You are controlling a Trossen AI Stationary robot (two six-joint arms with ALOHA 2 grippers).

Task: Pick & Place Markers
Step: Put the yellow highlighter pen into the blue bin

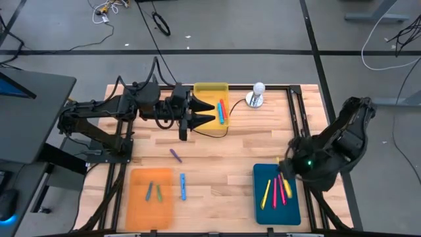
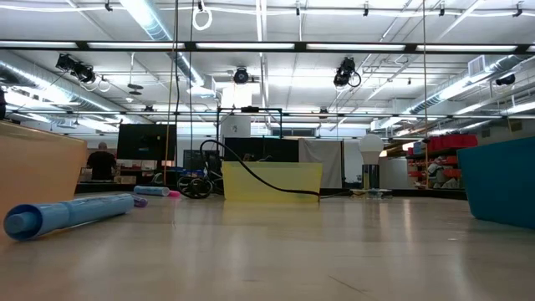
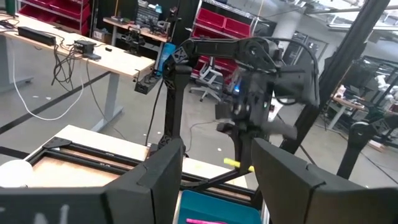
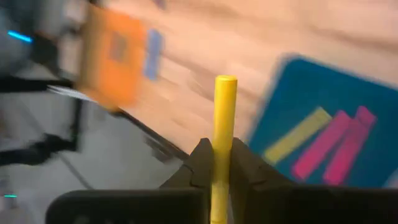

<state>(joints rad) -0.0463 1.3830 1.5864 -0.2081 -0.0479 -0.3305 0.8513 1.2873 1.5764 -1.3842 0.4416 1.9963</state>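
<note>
Two robot arms sort markers into coloured trays on a wooden tabletop [image 1: 217,164].
The right pincer [image 4: 214,163], pressed shut, pinches a yellow marker [image 4: 222,124] above the teal tray [image 1: 264,210], which holds one yellow and two pink markers. The left pincer [image 1: 209,109] hovers spread and empty over the yellow tray [image 1: 204,89].

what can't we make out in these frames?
- High view: right gripper and part of the yellow marker it grips are hidden under the arm's own dark body.
- Right wrist view: motion blur smears the teal tray and orange tray.
- Low view: neither gripper is in frame; yellow tray contents are behind its wall.
- High view: green markers in the orange tray are too small to show caps.
</note>
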